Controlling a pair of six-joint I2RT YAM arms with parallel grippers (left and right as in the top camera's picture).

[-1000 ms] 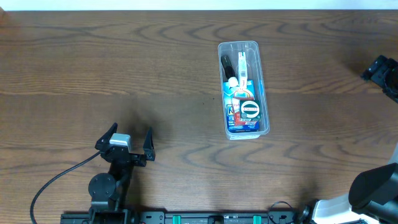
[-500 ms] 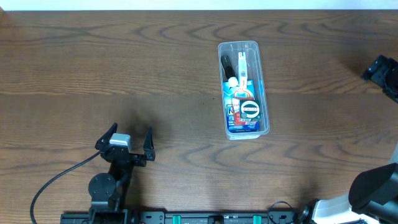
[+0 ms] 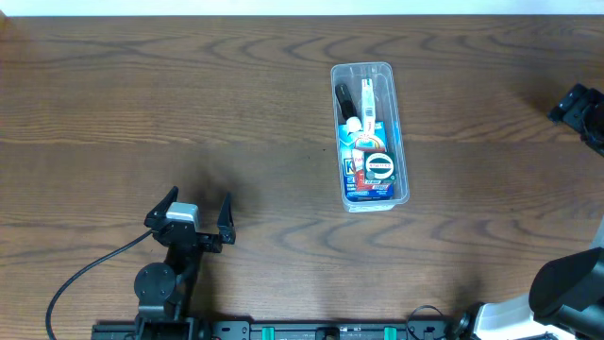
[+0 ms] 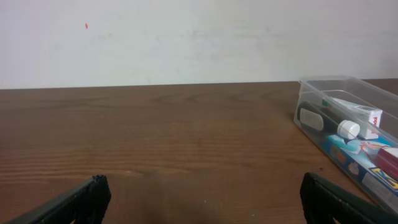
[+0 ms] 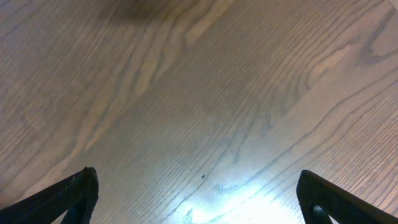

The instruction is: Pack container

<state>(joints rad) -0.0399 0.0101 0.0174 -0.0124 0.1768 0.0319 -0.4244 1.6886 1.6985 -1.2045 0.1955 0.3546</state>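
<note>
The clear plastic container (image 3: 370, 132) stands on the wooden table, right of centre, long side running front to back. Inside it lie a black item with a white cap, a white tube, a blue and red packet and a round black-and-white lid. It also shows at the right edge of the left wrist view (image 4: 348, 134). My left gripper (image 3: 194, 210) is open and empty near the front left of the table, far from the container; its fingertips frame bare wood (image 4: 202, 193). My right gripper (image 5: 198, 190) is open and empty over bare wood; its arm shows at the right edge (image 3: 580, 106).
A black cable (image 3: 85, 274) runs from the left arm's wrist to the front edge. A pale wall (image 4: 186, 37) stands behind the table's far edge. The right arm's base (image 3: 566, 288) is at the front right corner.
</note>
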